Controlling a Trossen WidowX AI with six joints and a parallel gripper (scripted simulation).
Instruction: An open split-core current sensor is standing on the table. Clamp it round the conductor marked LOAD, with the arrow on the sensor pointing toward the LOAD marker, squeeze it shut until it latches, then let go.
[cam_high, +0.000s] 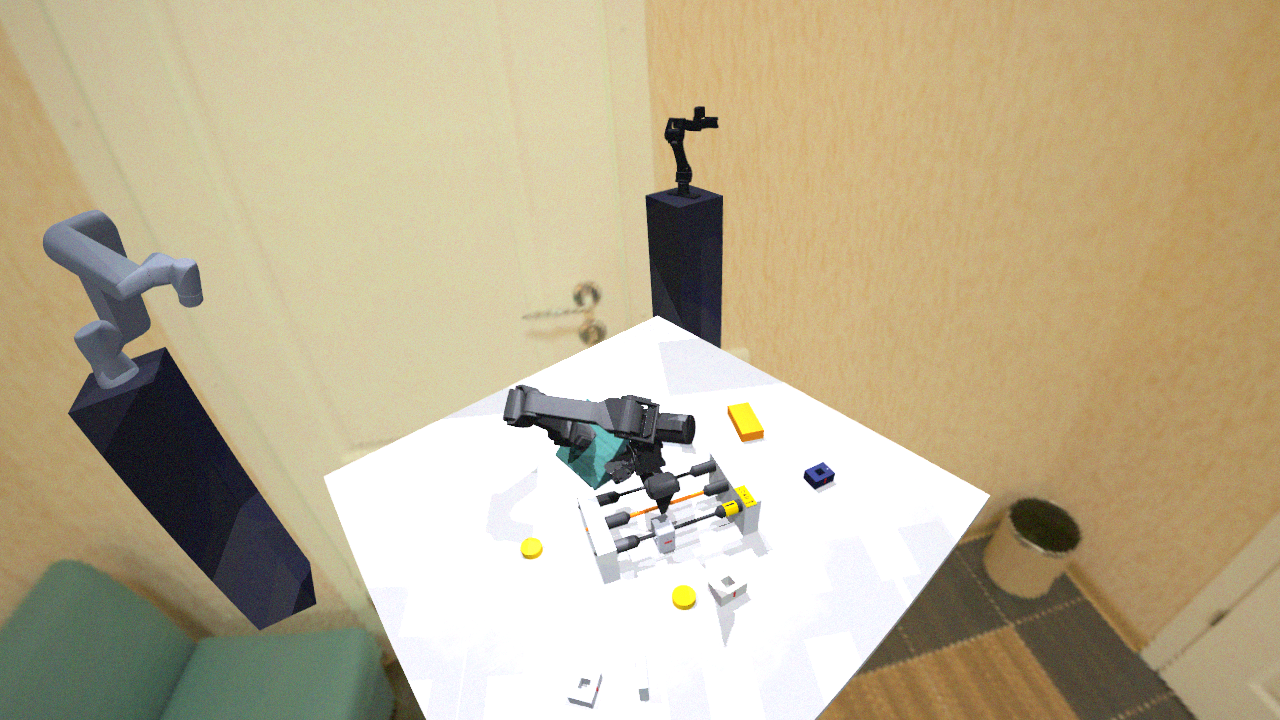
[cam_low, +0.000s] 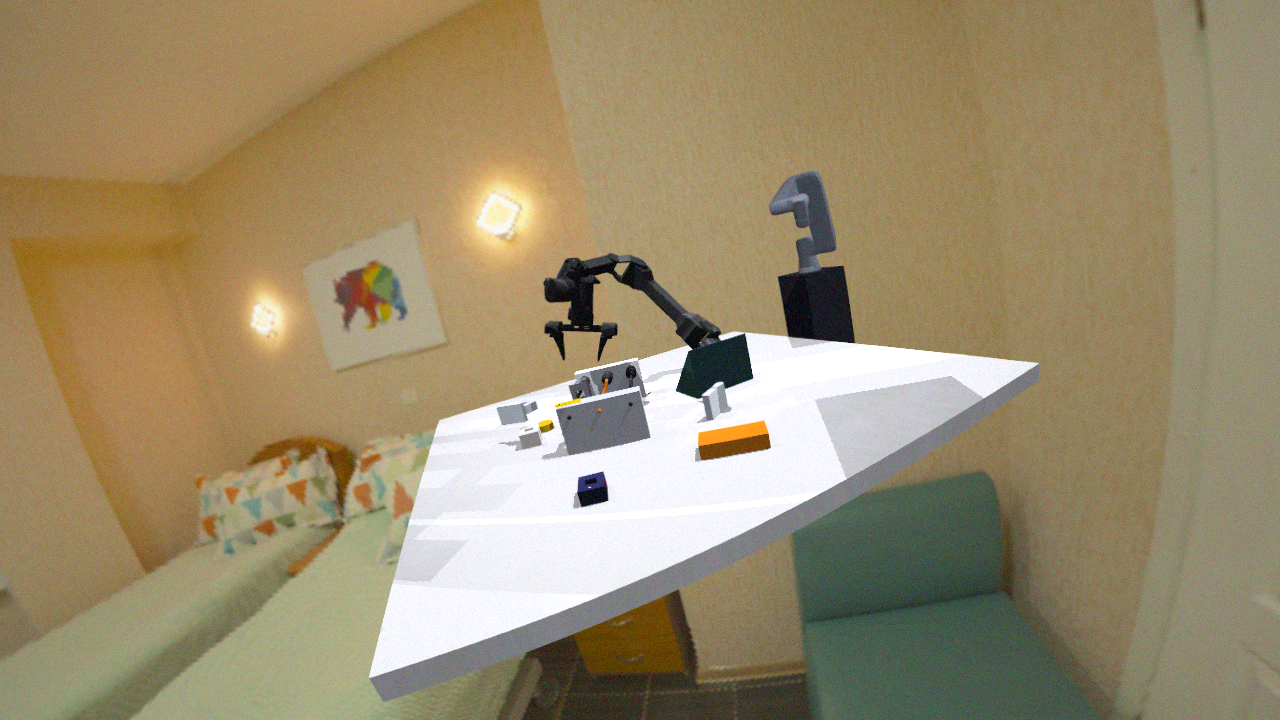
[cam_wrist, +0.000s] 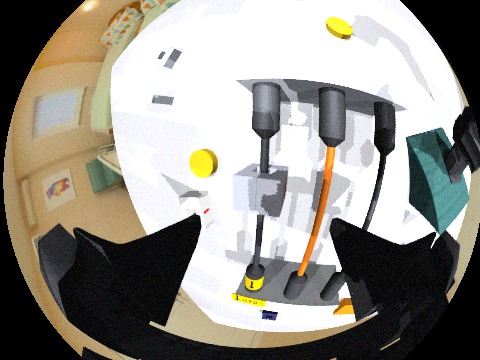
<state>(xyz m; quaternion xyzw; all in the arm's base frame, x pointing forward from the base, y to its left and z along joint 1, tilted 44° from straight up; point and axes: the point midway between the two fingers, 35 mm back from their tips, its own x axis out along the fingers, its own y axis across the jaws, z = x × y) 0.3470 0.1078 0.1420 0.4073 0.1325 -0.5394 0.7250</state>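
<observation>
jaws (cam_high: 663, 512) (cam_low: 581, 358): wide open | below: grey sensor (cam_high: 663, 535) (cam_wrist: 261, 190) round black conductor (cam_high: 696, 522) (cam_wrist: 258, 240) | orange cable (cam_high: 657, 507) (cam_wrist: 323, 200) beside

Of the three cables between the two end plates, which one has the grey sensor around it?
The outer black cable with the yellow band; the orange and other black cables carry no sensor.
</observation>
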